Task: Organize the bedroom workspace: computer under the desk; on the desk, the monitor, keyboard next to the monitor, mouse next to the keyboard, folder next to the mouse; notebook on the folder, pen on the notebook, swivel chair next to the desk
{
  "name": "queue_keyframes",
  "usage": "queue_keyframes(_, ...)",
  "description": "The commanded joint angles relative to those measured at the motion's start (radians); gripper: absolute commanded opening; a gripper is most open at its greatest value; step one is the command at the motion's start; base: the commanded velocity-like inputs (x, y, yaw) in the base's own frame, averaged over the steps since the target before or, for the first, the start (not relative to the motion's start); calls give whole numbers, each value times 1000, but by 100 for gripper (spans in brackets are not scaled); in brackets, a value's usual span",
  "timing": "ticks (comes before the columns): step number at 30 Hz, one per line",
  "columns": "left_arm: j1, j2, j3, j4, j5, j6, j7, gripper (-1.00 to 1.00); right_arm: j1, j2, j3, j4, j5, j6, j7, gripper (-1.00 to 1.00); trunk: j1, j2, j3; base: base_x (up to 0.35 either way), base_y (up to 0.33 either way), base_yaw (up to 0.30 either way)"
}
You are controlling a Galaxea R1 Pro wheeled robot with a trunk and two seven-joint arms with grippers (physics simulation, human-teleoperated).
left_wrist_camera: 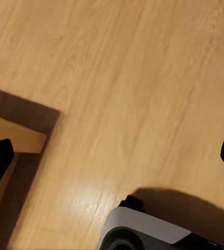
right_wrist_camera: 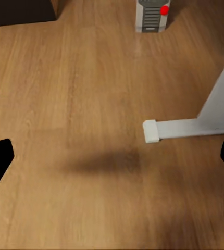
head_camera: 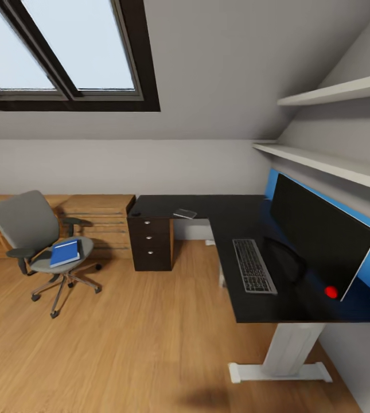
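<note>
Jaws wide apart on both arms, gripping nothing, over the pale wood floor (right_wrist_camera: 91, 104). Blue flat folder (head_camera: 65, 253) on the grey swivel chair (head_camera: 35, 241), well apart from the black L-shaped desk (head_camera: 230, 221) bearing grey keyboard (head_camera: 253, 266) beside black monitor (head_camera: 319, 238).

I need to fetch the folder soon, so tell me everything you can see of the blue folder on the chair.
The blue folder lies flat and closed on the seat of the grey swivel chair, slightly askew, with white page edges along one side. It looks like a thin, rigid binder. Only the seat touches it; nothing rests on top.
</note>
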Motion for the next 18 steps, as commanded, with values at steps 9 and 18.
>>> queue_keyframes(9, 0, 1, -4, 0, 10, -2, 5, 100, -1, 0, 9, 1, -2, -3, -11, 100, 1, -1, -1, 243, 217, 277)
queue_keyframes(18, 0, 0, -4, 0, 10, -3, 5, 100, -1, -1, 9, 1, -2, -3, -11, 100, 1, -1, -1, 79, 34, 278)
